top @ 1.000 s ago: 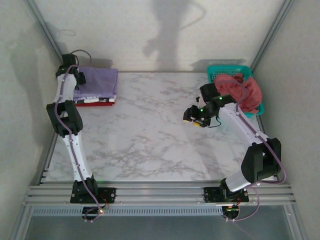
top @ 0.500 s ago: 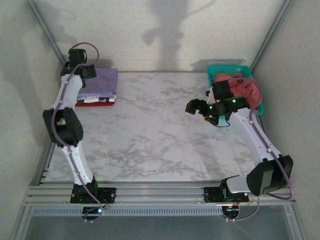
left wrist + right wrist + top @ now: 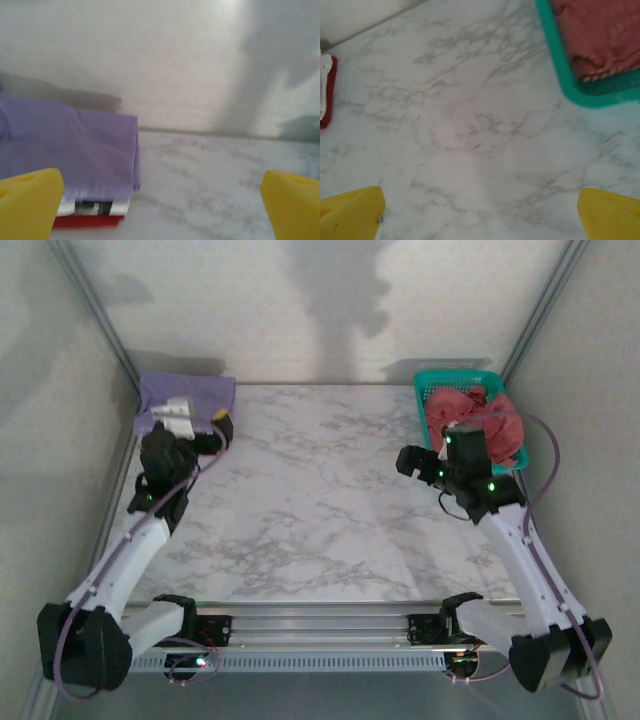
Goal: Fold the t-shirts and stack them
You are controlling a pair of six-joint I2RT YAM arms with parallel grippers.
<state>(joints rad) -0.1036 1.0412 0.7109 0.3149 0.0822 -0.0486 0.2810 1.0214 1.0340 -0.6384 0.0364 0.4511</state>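
Top view: my left jaws are spread wide and hold nothing, just in front of the folded stack (image 3: 190,392) in the far left corner of the worktop (image 3: 310,510). My right jaws are just as wide and just as empty, close beside the teal basket (image 3: 455,378), where a coral shirt (image 3: 485,415) lies crumpled.

Left wrist view: my yellow fingertips (image 3: 30,200) sit at the two bottom corners with nothing between them. Ahead, a lavender shirt (image 3: 75,150) tops the stack, over a white-and-black layer and a red one.

Right wrist view: my fingertips (image 3: 350,212) are wide apart above bare marble. The basket corner and the coral shirt are at the upper right.

I judge the coral shirt to be light and limp. It will likely sag and bunch, so I would pinch a raised fold near the rim.

A second ago my left arm stood tall over the stack. Now it lies low with its elbow dropped, and my right elbow has also dropped.
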